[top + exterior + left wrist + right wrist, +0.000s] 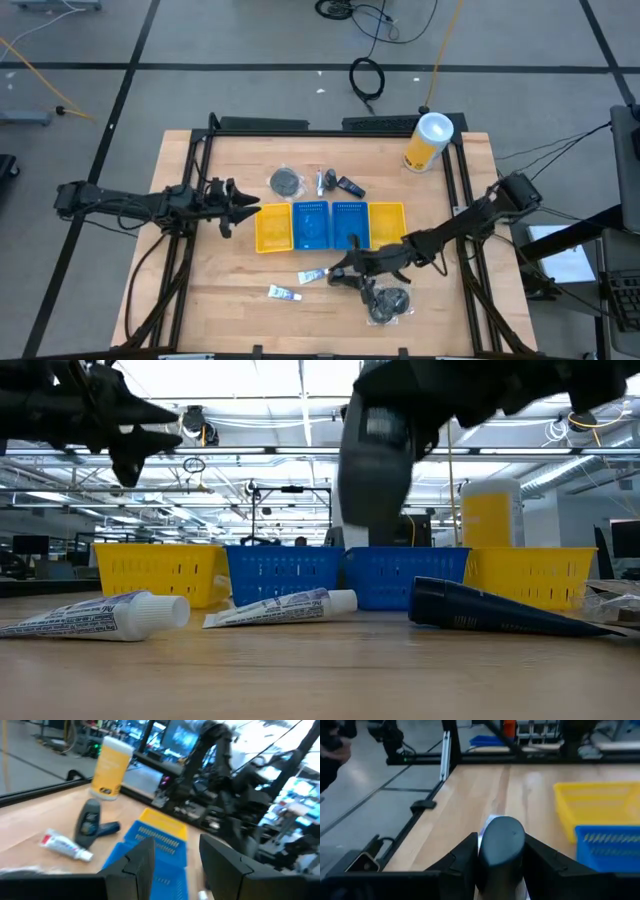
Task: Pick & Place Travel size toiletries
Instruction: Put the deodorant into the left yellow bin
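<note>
The right gripper (501,852) pinches a dark rounded bottle (503,845) between its two fingers, the bottle's long axis crosswise to them; in the low view this bottle (375,455) hangs roughly upright, clear of the wood, in front of the blue bins; the right arm reaches in low from the table's right edge, stretched toward the front middle of the table, its gripper (342,273) just in front of the row of bins; a dark navy tube (490,612) lies flat on the table, its cap toward the bins and its flattened end trailing away; two white tubes lie on the front of the table, one (311,276) just beside the right gripper, the other (283,293) nearer the front edge, both lengthways across the table with caps to the right; a grey-black wrapped bundle (389,303) sits beside the right arm, another (285,181) behind the bins; the left gripper (238,209) hovers just left of the yellow bin (272,228), arm extended from the left edge, fingers spread and empty; beyond the bins stands the yellow canister (428,143).
</note>
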